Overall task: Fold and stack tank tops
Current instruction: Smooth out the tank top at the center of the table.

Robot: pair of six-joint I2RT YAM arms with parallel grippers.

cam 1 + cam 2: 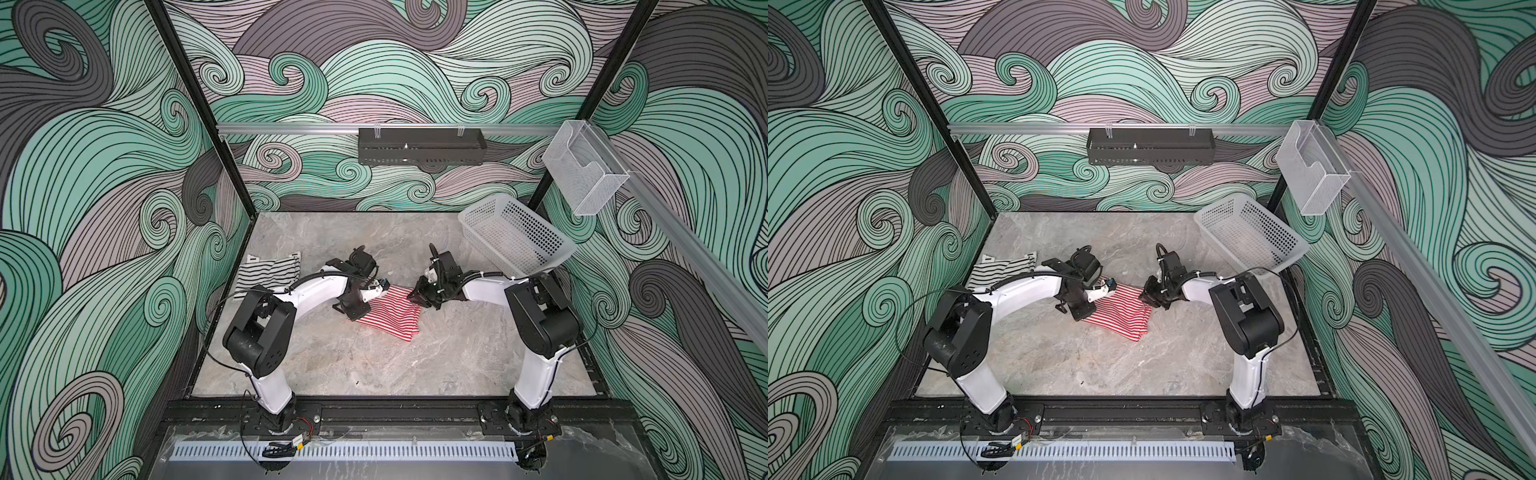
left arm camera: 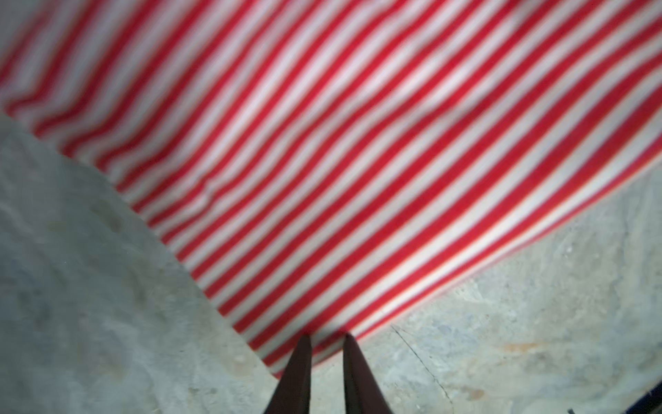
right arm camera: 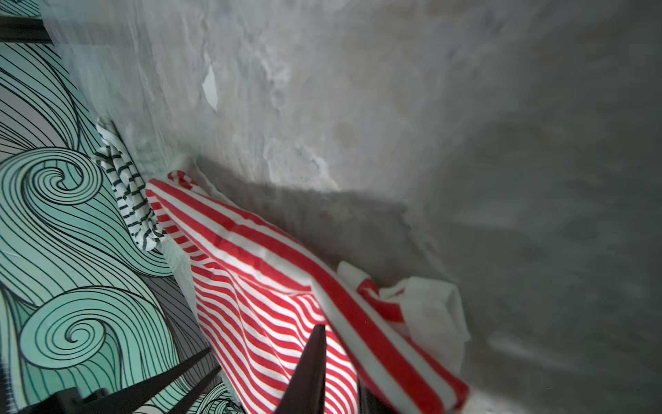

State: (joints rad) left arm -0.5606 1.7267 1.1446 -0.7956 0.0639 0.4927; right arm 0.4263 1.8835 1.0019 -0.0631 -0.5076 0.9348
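- Marbled worktop [image 1: 374,365] carries our red top [image 1: 390,318] mid-surface, between both arms.
- Our left pincer [image 2: 326,338] hovers over its corner; right pincer [image 1: 412,294] clamps another edge.
- We see the black top [image 1: 266,272] by the left wall.

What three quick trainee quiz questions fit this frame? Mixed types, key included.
1. True or false: the black-and-white tank top lies in the basket.
2. Left tool, right tool: which grips the red-and-white tank top? A left only; B right only; C both.
3. Fill in: the basket stands on the ___ arm's side.
Key: 1 false, it lies on the table; 2 B; 3 right.
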